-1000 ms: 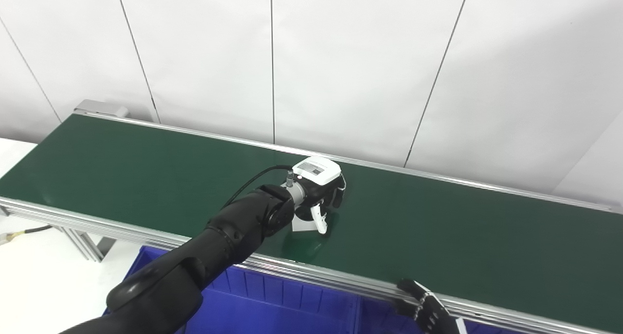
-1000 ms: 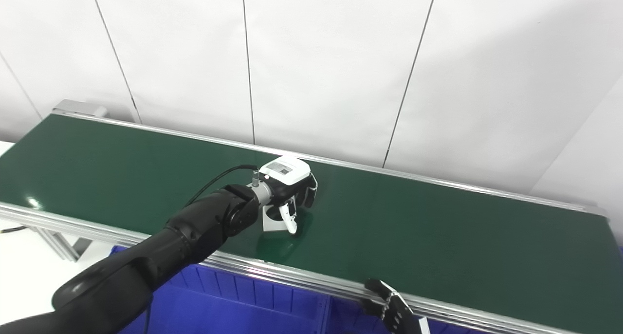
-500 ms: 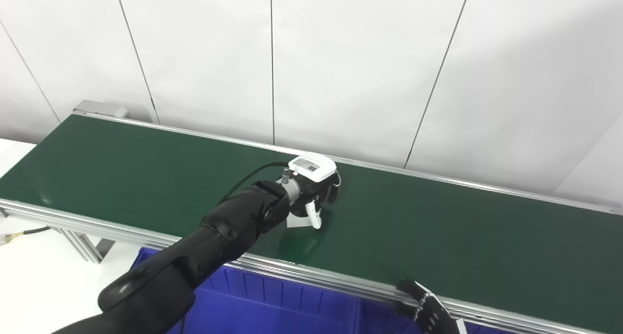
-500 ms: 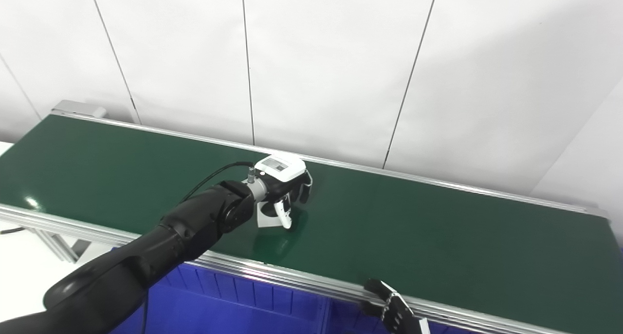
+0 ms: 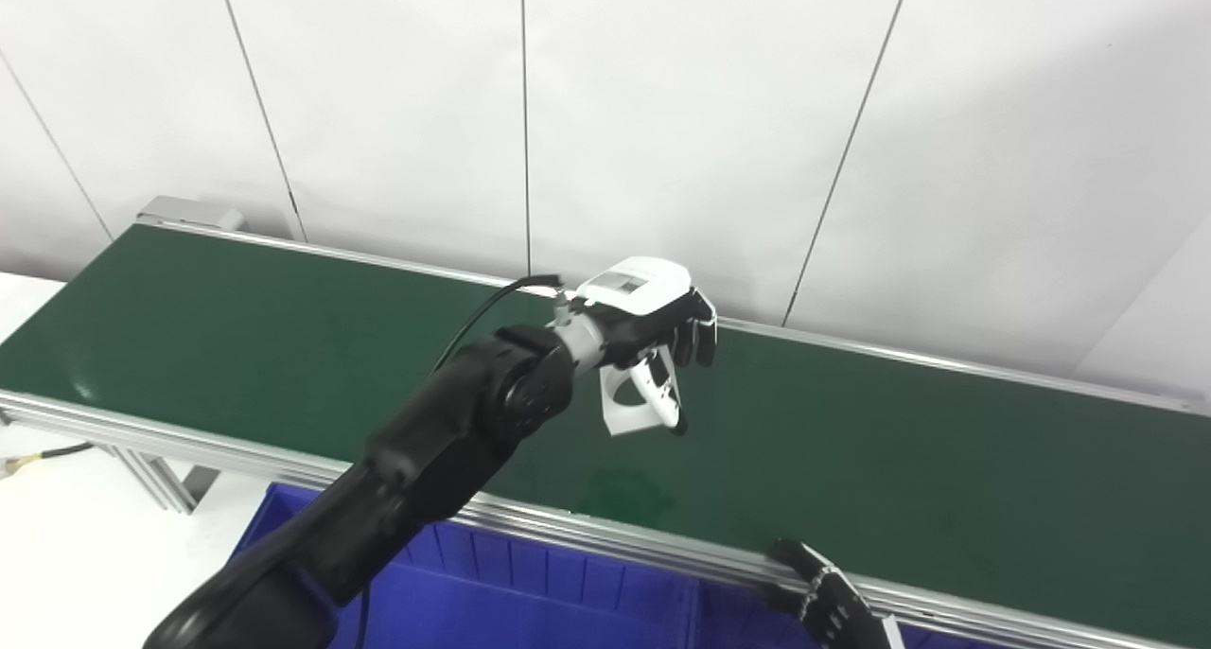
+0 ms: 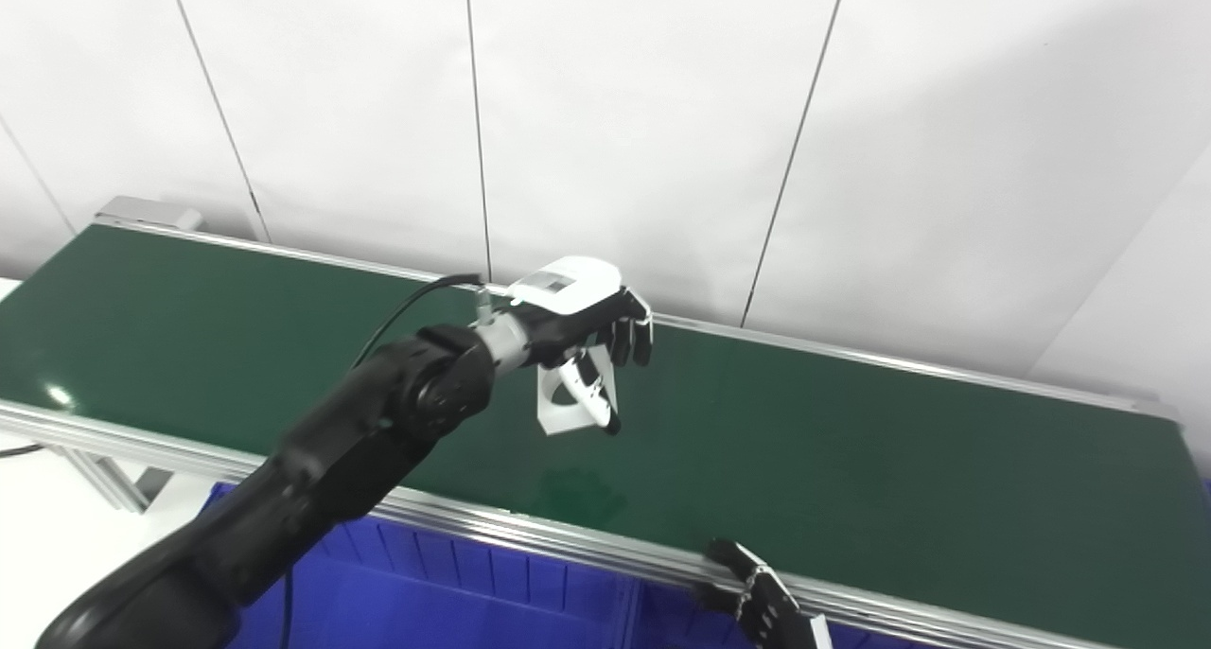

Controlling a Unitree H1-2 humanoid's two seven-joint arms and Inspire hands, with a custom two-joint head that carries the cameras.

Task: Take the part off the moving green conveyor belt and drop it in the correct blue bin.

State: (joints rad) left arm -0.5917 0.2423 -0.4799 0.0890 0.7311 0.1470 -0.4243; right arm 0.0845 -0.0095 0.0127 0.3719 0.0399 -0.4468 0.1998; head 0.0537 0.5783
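The left hand [image 5: 653, 332] grips the white part [image 5: 634, 405], fingers curled round it, and in the left eye view the part hangs clear above the green conveyor belt [image 5: 899, 450], so the pick looks done. The drop into the blue bin [image 5: 530, 592] below the near rail is left. In the right eye view the right hand [image 6: 771, 606] rests at the belt's near rail; whether it is open or closed I cannot tell.

the left hand [image 6: 577, 323] holds the white part [image 6: 566, 408] above the green belt [image 6: 851, 460].
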